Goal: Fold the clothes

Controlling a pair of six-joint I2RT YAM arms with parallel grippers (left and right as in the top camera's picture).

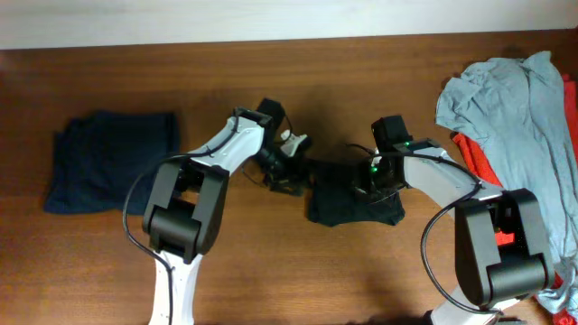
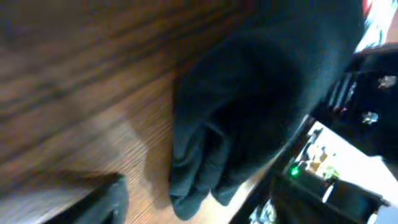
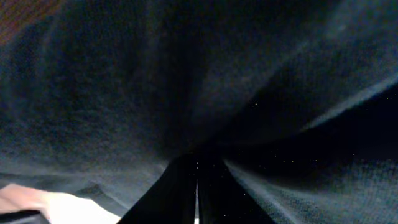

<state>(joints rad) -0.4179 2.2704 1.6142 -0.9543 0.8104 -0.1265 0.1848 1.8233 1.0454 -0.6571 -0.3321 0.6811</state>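
Black T-shirt [image 1: 354,197] bunched; right fingers [image 3: 179,198] pinch it; left fingers [image 2: 107,200] seemingly parted, beside cloth.

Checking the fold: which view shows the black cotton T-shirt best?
Overhead: nearly the whole outline of the bunched black cotton T-shirt shows. Left wrist shows only one rumpled end; right wrist only close-up dark folds.

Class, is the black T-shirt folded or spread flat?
Neither: the black T-shirt forms a loose bunch, rumpled folds showing in the left wrist view.
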